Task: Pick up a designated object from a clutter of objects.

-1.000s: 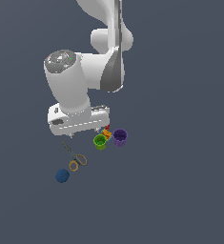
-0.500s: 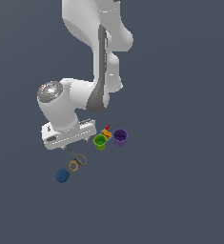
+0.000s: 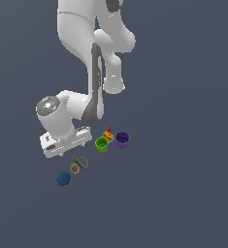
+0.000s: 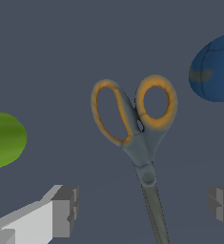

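Observation:
The scissors point(image 4: 139, 138) lie flat on the floor, grey blades and two orange-tan ring handles; in the exterior view point(image 3: 78, 163) the rings show just below the hand. My gripper point(image 4: 144, 209) is open, with one finger point(image 4: 66, 209) on each side of the blades, touching nothing. In the exterior view the gripper point(image 3: 68, 152) hangs right over the blade end, its fingers mostly hidden by the hand. The blue ball point(image 3: 63, 178) lies beyond the handles; it also shows in the wrist view point(image 4: 216, 69). The green cup point(image 3: 102, 144) stands to the exterior view's right of the scissors.
A purple cup point(image 3: 122, 139) and a tiny yellow-red toy point(image 3: 108, 133) stand beside the green cup, to the exterior view's right of my hand. The green cup's edge shows in the wrist view point(image 4: 4, 140). The floor is plain dark grey.
My hand has moved down and toward the exterior view's left, coming over the scissors' blades. The objects have not moved.

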